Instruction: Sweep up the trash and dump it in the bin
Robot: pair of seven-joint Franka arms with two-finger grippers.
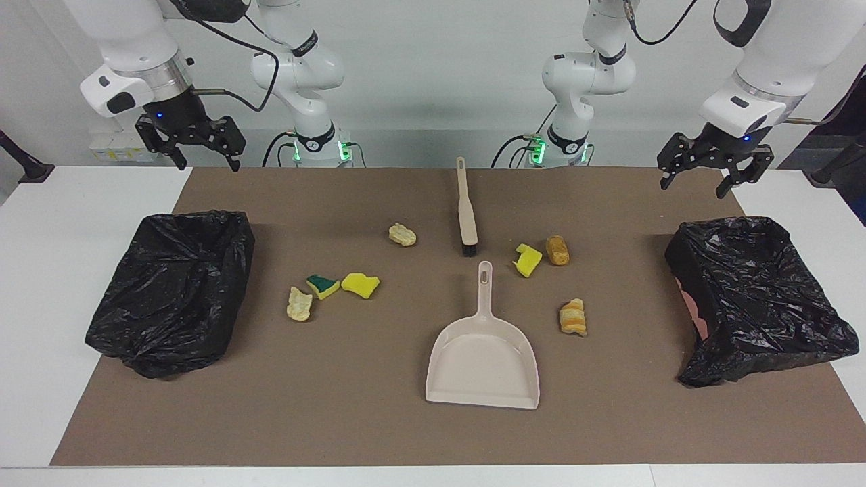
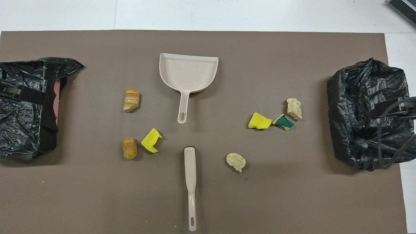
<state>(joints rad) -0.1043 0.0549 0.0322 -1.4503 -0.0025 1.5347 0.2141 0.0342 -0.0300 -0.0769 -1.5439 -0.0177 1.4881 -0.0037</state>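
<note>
Several scraps of trash lie on the brown mat [image 1: 379,419]. A yellow sponge piece [image 1: 528,260], a brown chunk [image 1: 557,250] and a striped bread chunk [image 1: 573,318] sit toward the left arm's end. A cream chunk [image 1: 402,235], a yellow sponge [image 1: 360,285], a green-backed sponge [image 1: 323,285] and a cream chunk [image 1: 299,304] lie toward the right arm's end. Black-bagged bins [image 1: 169,291] [image 1: 751,291] stand at both ends. My left gripper [image 1: 695,187] and right gripper [image 1: 208,164] hang open and empty over the bins.
A beige dustpan [image 1: 482,358] lies mid-mat with its handle pointing toward the robots. The beige brush [image 1: 465,210] lies in line with it, nearer to the robots, bristles toward the pan. White tabletop [image 1: 61,270] borders the mat.
</note>
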